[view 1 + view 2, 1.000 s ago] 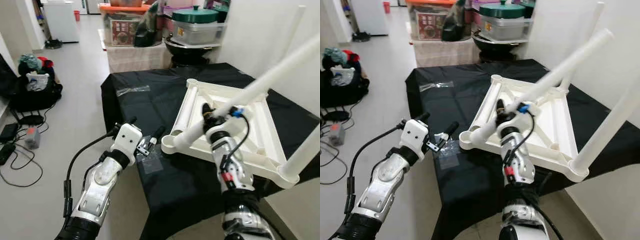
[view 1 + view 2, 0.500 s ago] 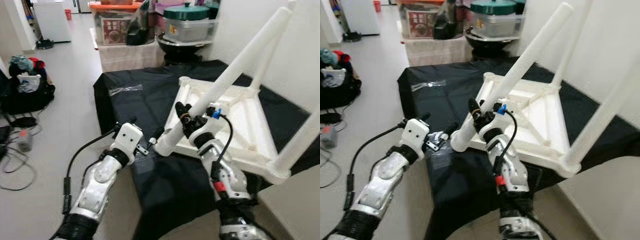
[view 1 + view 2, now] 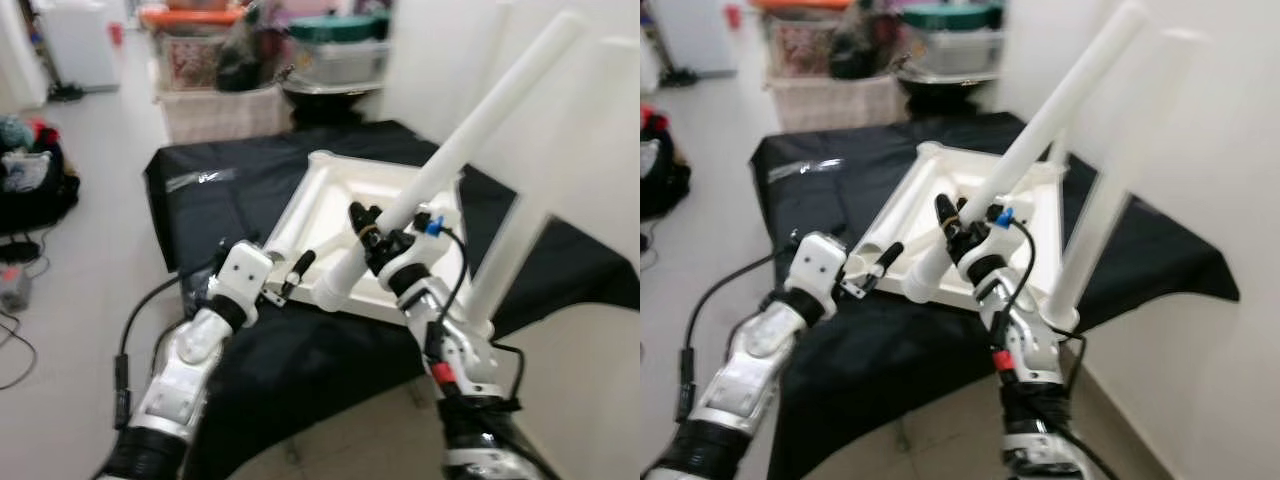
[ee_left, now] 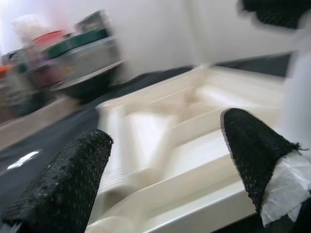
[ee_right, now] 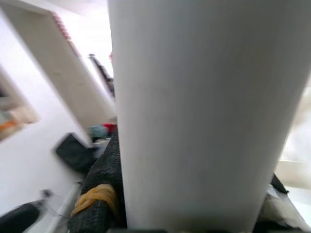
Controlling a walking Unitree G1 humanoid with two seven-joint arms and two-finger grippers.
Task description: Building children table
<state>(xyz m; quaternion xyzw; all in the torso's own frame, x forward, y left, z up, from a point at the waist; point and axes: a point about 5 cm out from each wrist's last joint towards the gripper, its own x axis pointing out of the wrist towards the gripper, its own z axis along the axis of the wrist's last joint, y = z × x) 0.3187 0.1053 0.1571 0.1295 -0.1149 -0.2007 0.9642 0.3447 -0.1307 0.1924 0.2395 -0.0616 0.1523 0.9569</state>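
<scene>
A white children's table (image 3: 322, 205) lies upside down on a black-covered surface (image 3: 250, 350). My right gripper (image 3: 375, 235) is shut on a loose white leg (image 3: 480, 120), gripping near its lower end. The leg slants up to the right over the table, and its lower end is by the table's near edge. In the right wrist view the leg (image 5: 204, 111) sits between the fingers (image 5: 99, 194). Another leg (image 3: 505, 265) stands at the near right corner. My left gripper (image 3: 275, 262) is open beside the near left corner, with the table frame (image 4: 165, 136) beyond its fingers (image 4: 68, 179).
Storage boxes and pots (image 3: 220, 60) are stacked behind the black-covered surface. A white wall (image 3: 600, 330) runs close along the right. Bags (image 3: 25, 170) and cables lie on the floor at the left. Bare tiled floor (image 3: 90, 250) is on the left.
The camera has shifted, so the table now sits further left in the picture. The leg in my right gripper has tilted more steeply upward. My left gripper is closer to the table's corner.
</scene>
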